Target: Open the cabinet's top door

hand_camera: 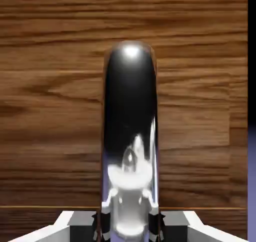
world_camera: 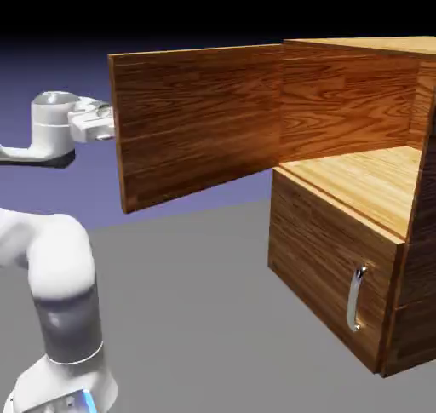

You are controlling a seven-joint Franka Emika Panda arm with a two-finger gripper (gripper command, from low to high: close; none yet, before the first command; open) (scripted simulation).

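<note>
Top door stands swung wide from the cabinet, about square to the front, its inner wood face turned to the exterior view. The upper compartment lies open, with its pale wood shelf exposed. The lower panel stays shut, its short silver handle untouched.

The tool sits at the door's free edge, on the exterior view's left, mostly hidden behind the panel; only the white hand and wrist show. The hand view settles it: the tool is clamped tight on the door's long handle, which fills the middle of that view as a dark chrome bar running up from between the fingers. Wood grain fills the rest, with a strip of backdrop at the right edge.

The grip at the handle makes sense: it lies farthest from the hinge, so the arm gets the most leverage and follows the door's arc. The arm bends hard, elbow low, to stay with that arc.

Judgement: the task looks essentially done; the door is open. What remains is letting go and backing off without nudging the panel.
</note>
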